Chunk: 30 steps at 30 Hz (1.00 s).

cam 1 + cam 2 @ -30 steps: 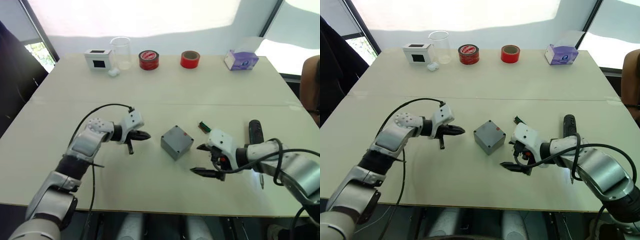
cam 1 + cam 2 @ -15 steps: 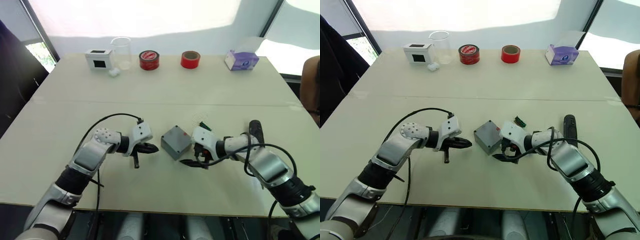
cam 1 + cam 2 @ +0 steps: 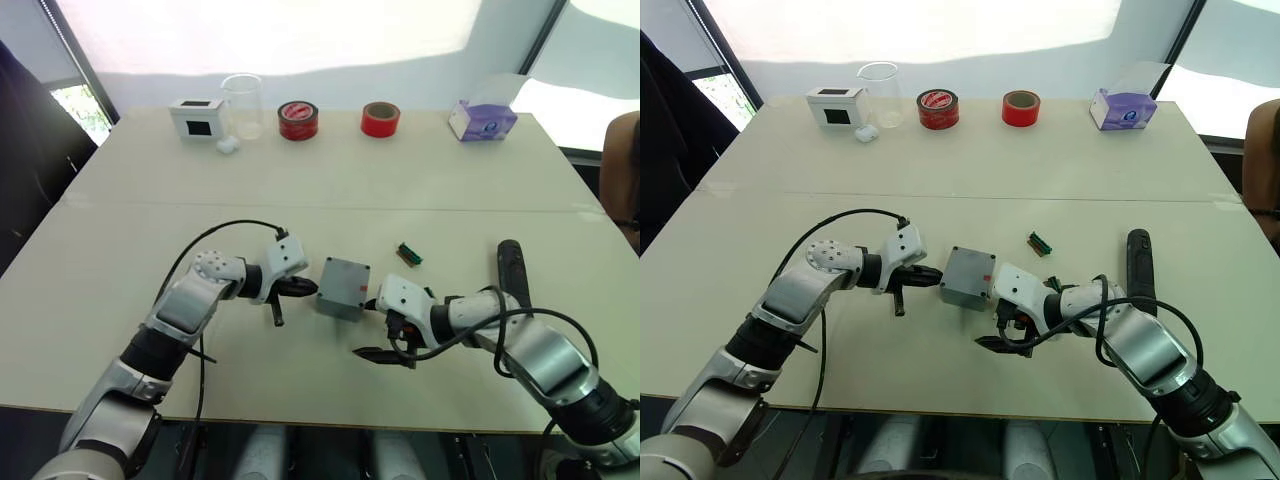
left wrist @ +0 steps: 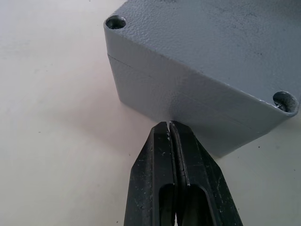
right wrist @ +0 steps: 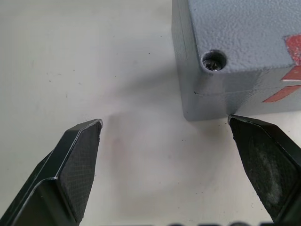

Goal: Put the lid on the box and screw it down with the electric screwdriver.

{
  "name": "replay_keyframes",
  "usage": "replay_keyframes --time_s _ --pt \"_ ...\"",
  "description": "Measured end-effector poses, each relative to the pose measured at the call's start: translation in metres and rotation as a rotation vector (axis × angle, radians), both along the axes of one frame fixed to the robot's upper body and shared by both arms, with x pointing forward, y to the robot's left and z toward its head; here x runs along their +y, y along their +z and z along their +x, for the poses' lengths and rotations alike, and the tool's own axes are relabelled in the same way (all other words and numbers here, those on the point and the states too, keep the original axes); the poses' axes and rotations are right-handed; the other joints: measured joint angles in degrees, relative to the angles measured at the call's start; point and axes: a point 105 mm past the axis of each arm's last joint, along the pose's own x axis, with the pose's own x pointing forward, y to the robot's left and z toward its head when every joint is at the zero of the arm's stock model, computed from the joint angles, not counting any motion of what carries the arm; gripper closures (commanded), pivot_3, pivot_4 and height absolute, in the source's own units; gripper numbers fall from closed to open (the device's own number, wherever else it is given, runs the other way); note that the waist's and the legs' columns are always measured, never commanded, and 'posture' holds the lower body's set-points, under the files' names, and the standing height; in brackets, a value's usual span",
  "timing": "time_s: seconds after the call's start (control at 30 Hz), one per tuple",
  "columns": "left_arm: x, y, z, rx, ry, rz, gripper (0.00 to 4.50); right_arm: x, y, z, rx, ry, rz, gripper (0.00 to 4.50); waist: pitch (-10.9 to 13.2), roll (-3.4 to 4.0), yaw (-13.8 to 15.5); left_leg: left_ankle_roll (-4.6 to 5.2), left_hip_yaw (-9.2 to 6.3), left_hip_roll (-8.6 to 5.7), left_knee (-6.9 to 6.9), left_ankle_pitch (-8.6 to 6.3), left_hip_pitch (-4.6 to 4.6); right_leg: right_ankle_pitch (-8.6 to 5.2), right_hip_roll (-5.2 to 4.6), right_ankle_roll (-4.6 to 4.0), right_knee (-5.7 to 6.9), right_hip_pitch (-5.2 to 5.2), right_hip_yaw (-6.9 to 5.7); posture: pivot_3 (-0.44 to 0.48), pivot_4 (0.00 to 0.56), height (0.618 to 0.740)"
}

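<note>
The box [image 3: 342, 287] sits mid-frame on the table [image 3: 330, 180], lid [image 4: 221, 42] on. The clenched left pincer [image 3: 303, 288] braces it; the released right pincer [image 3: 379, 327] should fetch the screwdriver [image 3: 513, 270], right.

Both arms are built of rounded silver-grey shells joined by black bands. The left arm's wrist joint is a pale disc dotted with small dark screw holes, and a thin black cable loops up from behind the left pincer [image 3: 297, 292] and runs back along the forearm; a second black cable hangs under the upper arm. Each pincer sits on a boxy white housing. The left pincer's fingers [image 4: 162, 188] are glossy black, tapered, with long recessed slots. The right pincer [image 3: 381, 330] has a small red mark on its white housing, black cables curling behind it, and matt black fingers [image 5: 77, 162] with a fine woven texture.
</note>
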Motion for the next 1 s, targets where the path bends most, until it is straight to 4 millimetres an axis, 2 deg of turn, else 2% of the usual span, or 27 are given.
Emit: replay_keyframes --time_s 0.73,0.83,0.9,1.0 --pt "-0.006 -0.003 -0.008 0.032 -0.038 -0.012 4.50 -0.008 0.005 0.013 -0.050 -0.034 -0.029 0.09 0.00 0.00 0.01 0.00 0.00 -0.01 0.02 0.00 0.00 0.00 0.00 0.00 0.04 0.00 0.00 0.000 0.150 0.740" --pt "-0.002 0.001 -0.007 0.042 -0.035 -0.035 4.50 -0.013 0.020 0.014 -0.055 -0.047 0.015 0.09 0.00 0.00 0.04 0.00 -0.01 -0.01 0.02 0.00 0.00 0.00 -0.01 0.00 0.06 -0.02 0.00 0.000 0.150 0.740" --pt "0.008 0.013 0.000 0.039 0.000 -0.062 4.50 -0.022 0.039 0.016 -0.075 -0.069 0.065 0.09 0.01 -0.01 0.03 0.00 -0.01 -0.01 0.02 0.00 0.00 0.00 -0.01 0.00 0.06 -0.02 0.00 0.000 0.150 0.740" --pt "0.029 0.042 0.012 0.008 0.060 -0.113 4.50 -0.049 0.077 0.034 -0.157 -0.176 0.142 0.09 0.01 -0.01 -0.04 0.00 0.00 -0.01 0.02 0.00 0.06 0.00 -0.01 0.00 0.09 0.01 0.01 0.000 0.150 0.740"
